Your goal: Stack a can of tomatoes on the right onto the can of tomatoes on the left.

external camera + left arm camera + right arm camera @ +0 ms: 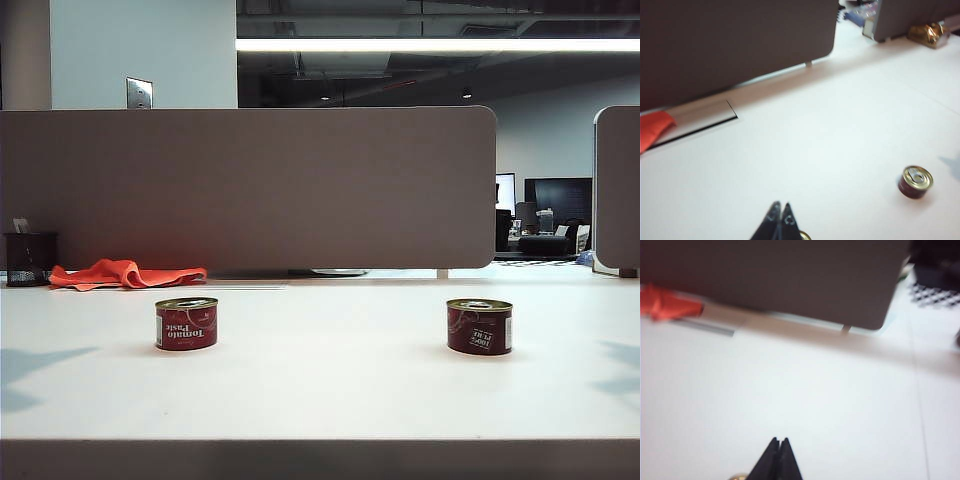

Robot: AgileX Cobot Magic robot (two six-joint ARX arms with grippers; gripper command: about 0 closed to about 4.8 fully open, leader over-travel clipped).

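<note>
Exterior view: two tomato cans stand upright on the white desk (320, 390), the left can (186, 323) at nine o'clock, the right can (479, 326) at three o'clock, well apart; neither arm shows.

Left wrist view: the left end effector (780, 209) hangs with tips together, empty.

Right wrist view: the right end effector (778, 442) is pinched together, empty, above bare desk.

The can is probably rigid, smooth-walled and moderately heavy; grip across its sides.

The left can (186, 323), sitting at about nine o'clock on the table (320, 380), is showing "Tomato Paste" upside down on its red label, while the right can (479, 326) at three o'clock is showing print too small to read.
</note>
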